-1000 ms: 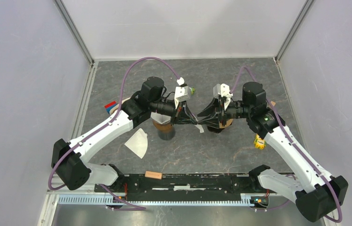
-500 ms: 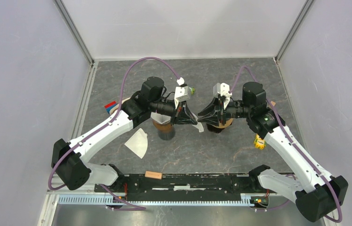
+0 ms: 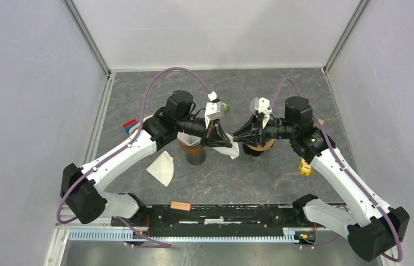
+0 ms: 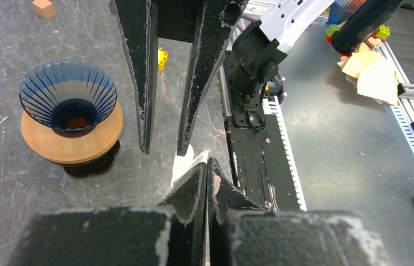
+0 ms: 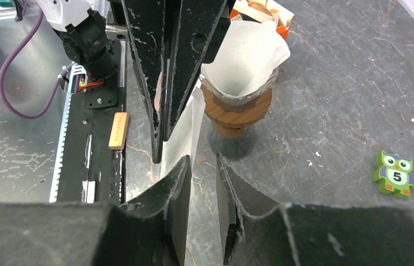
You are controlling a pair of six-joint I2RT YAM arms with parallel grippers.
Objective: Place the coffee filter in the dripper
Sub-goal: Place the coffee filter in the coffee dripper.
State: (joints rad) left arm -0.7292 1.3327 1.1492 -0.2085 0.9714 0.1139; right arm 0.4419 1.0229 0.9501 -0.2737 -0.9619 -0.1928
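My left gripper (image 3: 226,143) is shut on a white coffee filter (image 3: 231,150), which hangs from its tips; the pinch shows in the left wrist view (image 4: 207,164) with the filter (image 4: 184,166) poking out. My right gripper (image 3: 237,134) faces it, open and empty, its jaws apart on either side of the filter's edge (image 5: 185,133) in the right wrist view (image 5: 203,166). An empty blue ribbed dripper (image 4: 68,102) on a wooden ring stands under the right arm (image 3: 261,147). A second dripper (image 5: 242,83) under the left arm holds a filter.
A loose filter (image 3: 162,168) lies on the table at front left. A yellow brick (image 3: 305,167) lies at right, a green owl tile (image 5: 395,174) at the back, a wooden block (image 3: 180,206) on the front rail, and a red and blue piece (image 3: 131,124) at left.
My right gripper has closed partway. The filter now hangs lower and wider from my left gripper.
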